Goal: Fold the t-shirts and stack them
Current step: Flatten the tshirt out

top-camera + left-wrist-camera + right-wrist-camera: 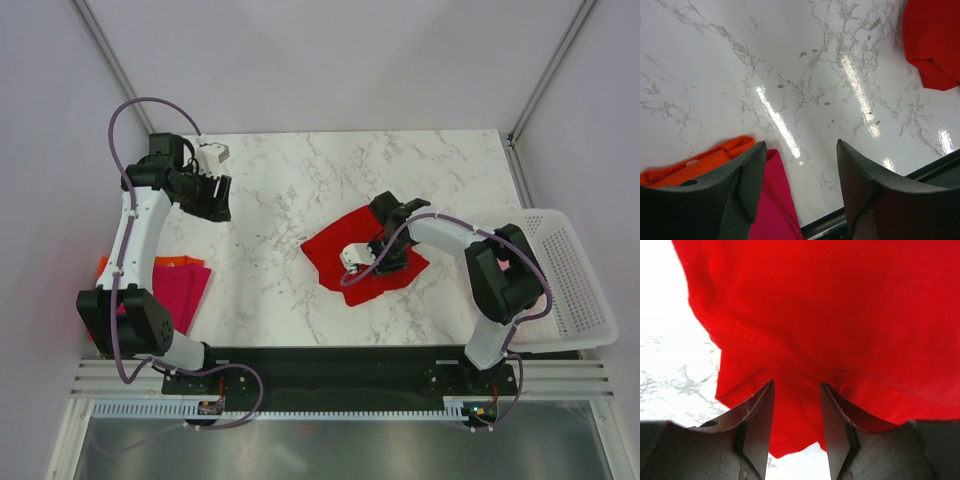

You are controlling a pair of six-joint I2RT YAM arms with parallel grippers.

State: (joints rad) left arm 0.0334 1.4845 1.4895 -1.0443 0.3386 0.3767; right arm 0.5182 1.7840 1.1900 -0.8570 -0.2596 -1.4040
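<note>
Nearest the arm bases, at the left near edge of the marble worktop (300, 170), a magenta t-shirt (182, 292) lies flat with an orange t-shirt (172, 261) showing from under its far side. Both look smooth and squared off, their edges roughly in line. In the left wrist view they sit just beside the left claw's (801, 145) fingers, which stand wide apart with nothing between them, only bare worktop below.

Further in, right of centre, the bright red t-shirt (330, 250) is spread in a rough, uneven patch, its edges doubled over and its outline ragged rather than square. The right claw (796, 390) is down over it, jaws parted, with rumpled red cloth and a stitched hem filling the view past the tips. No fold is visibly pinched between them.

The left arm reaches towards the far left part of the worktop, well apart from the red cloth. A white perforated basket (575, 270) sits at the right edge.
</note>
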